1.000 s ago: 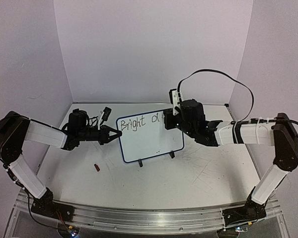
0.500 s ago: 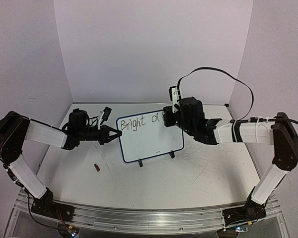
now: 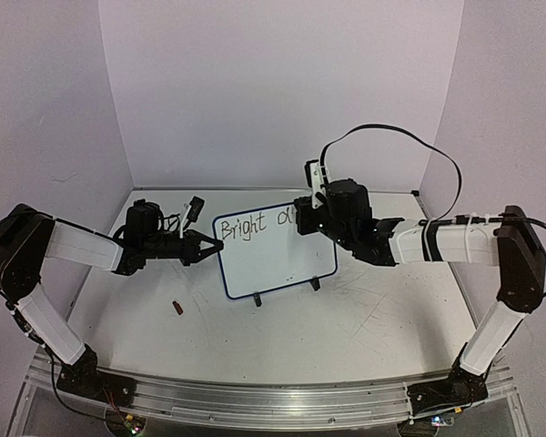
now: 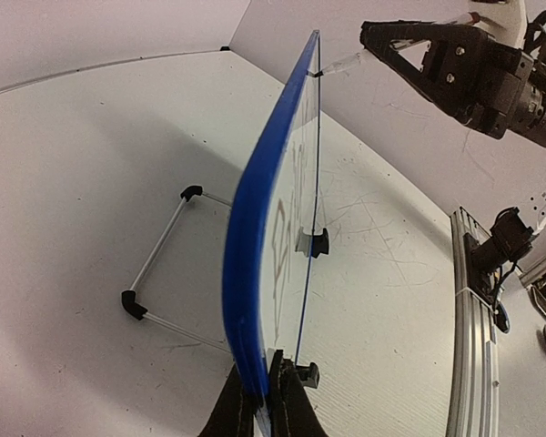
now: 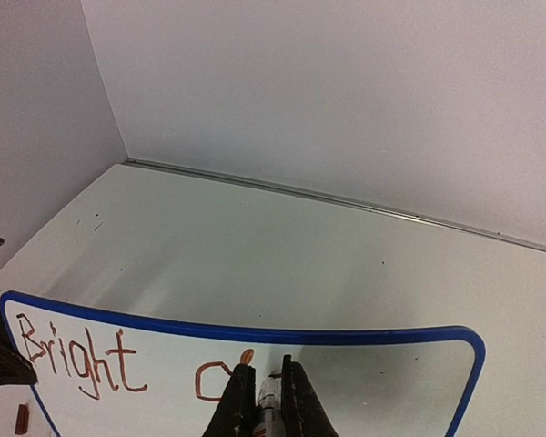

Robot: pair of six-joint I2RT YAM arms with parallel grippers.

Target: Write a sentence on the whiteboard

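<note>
The whiteboard stands on its two black feet in mid-table. Its top line reads "Bright", then a "d" partly hidden by the right gripper. My left gripper is shut on the board's left edge. The left wrist view shows the blue rim edge-on between its jaws. My right gripper is shut on a marker, its tip at the board just right of the "d". In the right wrist view the writing looks red-brown.
A small red-brown cap-like piece lies on the table left of the board. A wire stand props the board from behind. Walls close in the back and sides. A metal rail runs along the near edge.
My right gripper has shifted slightly left along the top line with the marker and now covers the stroke after the "d". The left gripper and the board have not moved.
</note>
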